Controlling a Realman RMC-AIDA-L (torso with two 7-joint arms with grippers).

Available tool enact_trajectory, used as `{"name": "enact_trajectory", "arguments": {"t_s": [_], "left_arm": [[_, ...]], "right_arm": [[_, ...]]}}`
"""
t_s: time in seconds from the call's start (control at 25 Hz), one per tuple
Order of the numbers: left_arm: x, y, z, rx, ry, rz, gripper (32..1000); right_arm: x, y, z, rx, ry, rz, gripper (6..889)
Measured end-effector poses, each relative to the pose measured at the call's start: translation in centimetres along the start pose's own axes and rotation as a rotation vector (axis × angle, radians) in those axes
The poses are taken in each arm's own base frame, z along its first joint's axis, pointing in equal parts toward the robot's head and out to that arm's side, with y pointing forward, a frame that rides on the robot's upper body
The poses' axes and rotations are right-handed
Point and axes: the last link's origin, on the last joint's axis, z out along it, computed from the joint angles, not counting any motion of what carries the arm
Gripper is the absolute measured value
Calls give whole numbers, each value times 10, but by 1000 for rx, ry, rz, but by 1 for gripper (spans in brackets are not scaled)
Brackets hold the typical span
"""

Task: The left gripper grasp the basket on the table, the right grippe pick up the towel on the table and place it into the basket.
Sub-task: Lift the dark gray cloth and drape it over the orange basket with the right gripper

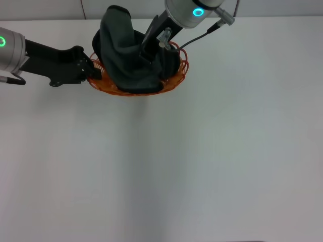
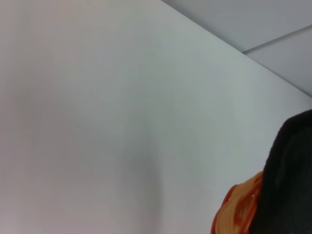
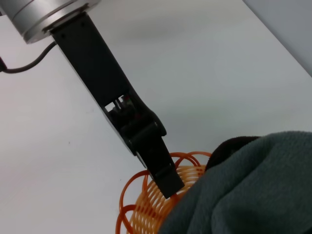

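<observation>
The orange wire basket point(image 1: 174, 80) is held up above the far middle of the white table point(image 1: 202, 161). My left gripper point(image 1: 94, 71) reaches in from the left and is shut on the basket's left rim; the right wrist view shows this left gripper point(image 3: 168, 181) clamped on the basket's point(image 3: 141, 209) loops. The dark grey towel point(image 1: 126, 55) is heaped inside the basket, rising well above the rim. My right gripper point(image 1: 147, 54) comes down from the far side and presses into the towel; its tips are buried in the cloth. The left wrist view catches a bit of the basket point(image 2: 239, 209) and the towel point(image 2: 290, 180).
A grey wall point(image 1: 45, 7) runs along the table's far edge just behind the basket. The right arm's thin cable point(image 1: 199, 38) hangs over the basket's right rim. Bare white tabletop stretches from the basket toward me.
</observation>
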Motion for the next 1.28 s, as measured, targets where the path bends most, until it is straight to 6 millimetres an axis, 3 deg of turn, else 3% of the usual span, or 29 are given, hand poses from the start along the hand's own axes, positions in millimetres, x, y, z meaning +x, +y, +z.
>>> {"name": "enact_trajectory", "arguments": {"t_s": [0.12, 0.32, 0.44, 0.88, 1.28], "left_arm": [[0, 0, 0, 1, 0, 1, 89], [0, -1, 0, 2, 0, 0, 89], [-1, -1, 0, 3, 0, -1, 89], [-1, -2, 0, 4, 0, -3, 89], [-2, -4, -1, 5, 2, -6, 89]], "right_arm": [[-1, 2, 0, -10, -7, -13, 116], [-3, 4, 0, -24, -16, -24, 372], [-4, 5, -1, -28, -18, -26, 613], [-4, 6, 0, -29, -3, -48, 815], [-8, 9, -3, -39, -3, -50, 861]]}}
